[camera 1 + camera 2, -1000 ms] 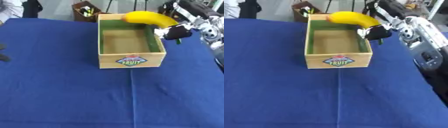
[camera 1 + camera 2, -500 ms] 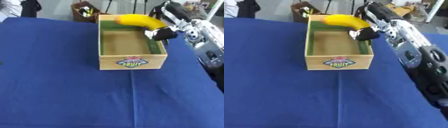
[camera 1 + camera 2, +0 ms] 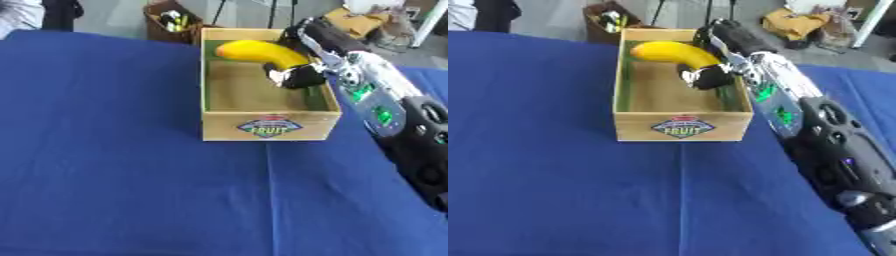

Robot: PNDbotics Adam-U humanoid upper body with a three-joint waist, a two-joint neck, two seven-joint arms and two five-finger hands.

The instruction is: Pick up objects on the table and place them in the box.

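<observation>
Right robot hand (image 3: 297, 75) reaches over the box (image 3: 267, 125) from its right wall, fingers curled around the near end of the banana (image 3: 258, 51). Banana sits inside the box's rim toward the far wall, above the floor, not yet resting on it as far as I can tell. Its long axis runs from the hand toward the far-left corner. Likely next: lower and let go. Left robot hand not visible. Box stands on the blue counter (image 3: 105, 175).
</observation>
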